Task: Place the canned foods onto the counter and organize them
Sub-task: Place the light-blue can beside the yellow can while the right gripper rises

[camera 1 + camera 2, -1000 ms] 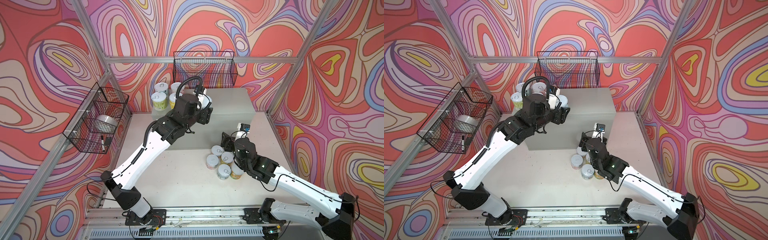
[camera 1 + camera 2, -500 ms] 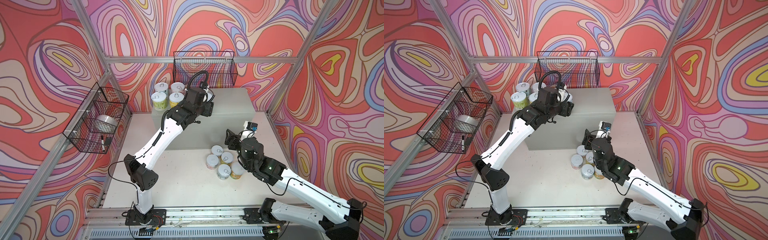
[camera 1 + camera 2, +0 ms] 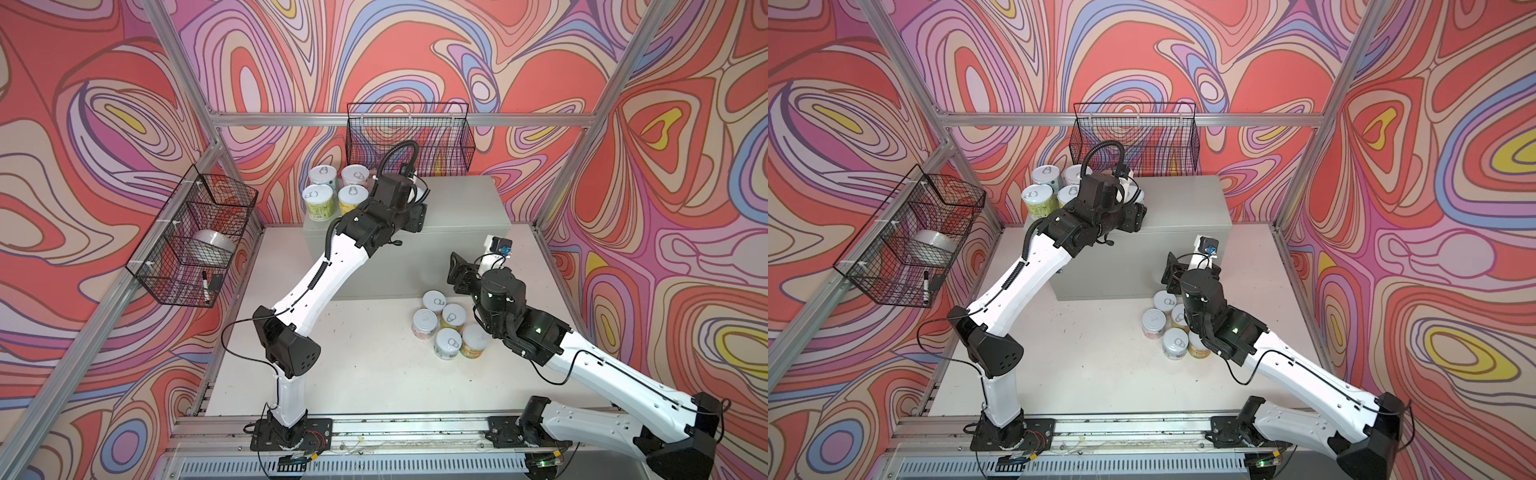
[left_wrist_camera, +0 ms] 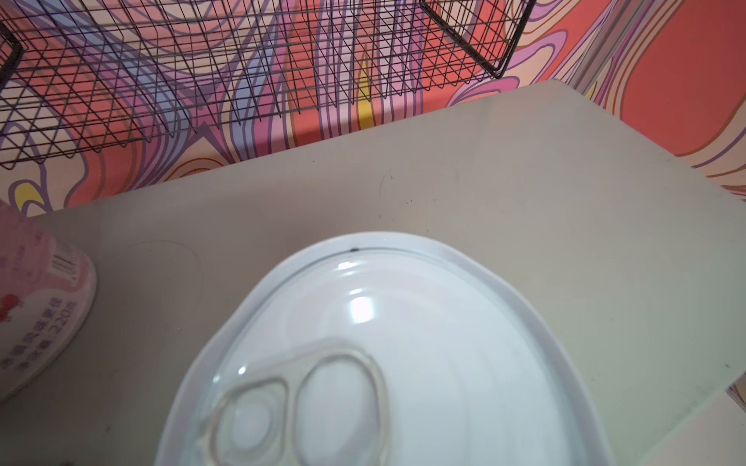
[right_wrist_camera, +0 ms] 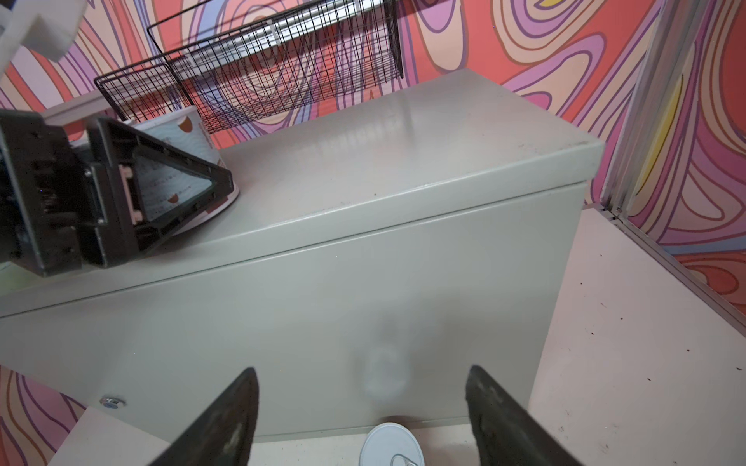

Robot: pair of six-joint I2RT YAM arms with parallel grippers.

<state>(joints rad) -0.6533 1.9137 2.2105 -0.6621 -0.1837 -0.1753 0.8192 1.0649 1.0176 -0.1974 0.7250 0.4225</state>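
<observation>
Several canned foods (image 3: 336, 189) stand grouped on the back left of the grey counter (image 3: 461, 208), also seen in the second top view (image 3: 1183, 203). My left gripper (image 3: 411, 208) is shut on a blue-labelled can (image 5: 177, 169) right of that group, its base at the counter top. Its silver pull-tab lid (image 4: 383, 363) fills the left wrist view, beside a pink can (image 4: 40, 306). Several more cans (image 3: 446, 324) cluster on the floor before the counter. My right gripper (image 5: 363, 407) hangs open above the nearest floor can (image 5: 390, 446), facing the counter's front.
A black wire basket (image 3: 409, 141) hangs on the back wall just above the counter. Another wire basket (image 3: 191, 241) on the left wall holds a tape roll and a marker. Aluminium frame posts (image 3: 569, 158) bound the pale floor (image 3: 374, 365).
The left arm has stretched out and carried its can a little further back over the counter. The right gripper has drifted slightly up, still open.
</observation>
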